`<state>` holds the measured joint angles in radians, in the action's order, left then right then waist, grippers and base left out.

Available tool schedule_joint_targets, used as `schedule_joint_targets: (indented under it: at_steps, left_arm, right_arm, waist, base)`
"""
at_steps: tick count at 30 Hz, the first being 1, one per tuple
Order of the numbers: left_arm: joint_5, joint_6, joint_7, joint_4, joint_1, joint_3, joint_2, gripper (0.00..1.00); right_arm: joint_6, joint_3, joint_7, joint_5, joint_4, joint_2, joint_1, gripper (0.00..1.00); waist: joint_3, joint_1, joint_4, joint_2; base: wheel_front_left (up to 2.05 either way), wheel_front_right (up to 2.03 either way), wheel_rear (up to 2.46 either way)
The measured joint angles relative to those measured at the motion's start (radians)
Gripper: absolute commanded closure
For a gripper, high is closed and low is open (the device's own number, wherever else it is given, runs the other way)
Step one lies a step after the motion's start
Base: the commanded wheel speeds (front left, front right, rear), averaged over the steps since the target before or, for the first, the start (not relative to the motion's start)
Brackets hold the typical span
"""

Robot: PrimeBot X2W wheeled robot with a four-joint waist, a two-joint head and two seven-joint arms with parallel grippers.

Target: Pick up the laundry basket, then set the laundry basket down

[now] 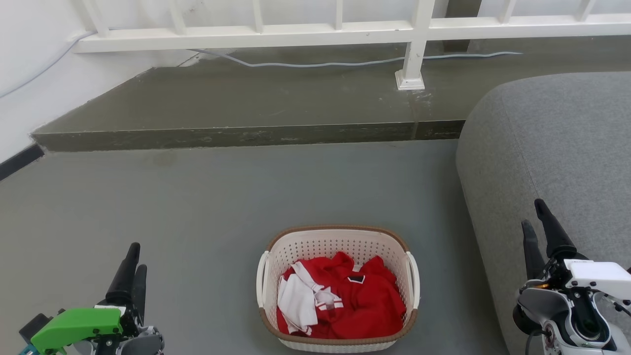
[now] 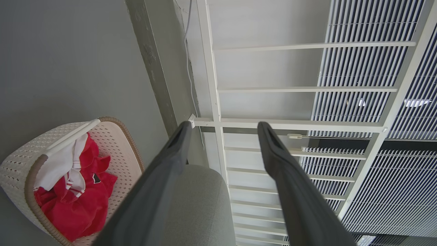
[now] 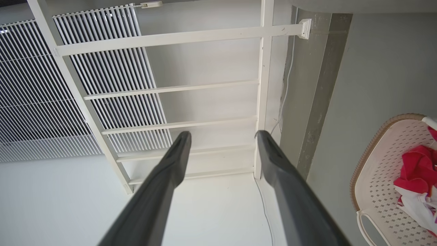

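Note:
The laundry basket (image 1: pixel 325 245) stands on the grey floor at the bottom middle of the head view, cream-white and perforated with a brown rim and white side handles. Red and white clothes (image 1: pixel 355 301) lie inside it. My left gripper (image 1: pixel 137 256) hangs well to the basket's left, and my right gripper (image 1: pixel 533 213) well to its right, in front of the sofa. Neither touches it. In the left wrist view my left gripper (image 2: pixel 224 125) is open and empty, with the basket (image 2: pixel 116 143) at the lower left. My right gripper (image 3: pixel 222 134) is also open and empty, with the basket (image 3: pixel 375 171) at the right edge.
A grey upholstered sofa (image 1: pixel 557 148) fills the right side, close to the basket. Beyond the floor a raised step (image 1: pixel 246 133) runs across, carrying a white railing (image 1: pixel 414 49) and a loose cable (image 1: pixel 320 64). A white wall (image 1: pixel 29 74) closes the left.

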<state>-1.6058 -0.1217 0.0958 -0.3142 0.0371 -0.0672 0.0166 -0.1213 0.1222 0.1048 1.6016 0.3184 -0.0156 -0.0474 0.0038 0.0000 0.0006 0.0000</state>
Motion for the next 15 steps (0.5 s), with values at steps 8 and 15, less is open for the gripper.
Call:
schedule_joint_targets:
  at_steps: [8,15]
  left_arm:
    - [0.009,0.000,-0.022,0.017,0.000,0.008,0.000,0.00]
    - [0.024,0.000,-0.049,0.040,0.000,0.028,0.001,0.00]
  right_arm:
    - [0.000,-0.017,-0.009,0.000,-0.024,0.000,0.000,0.00]
    - [0.000,-0.039,-0.025,-0.008,-0.048,-0.002,0.000,0.00]
  waist:
    - [0.001,0.0000,0.001,0.0000]
    - [0.003,0.0000,0.000,0.0000]
  base:
    - [0.00,0.00,0.00]
    - [0.00,0.00,0.00]
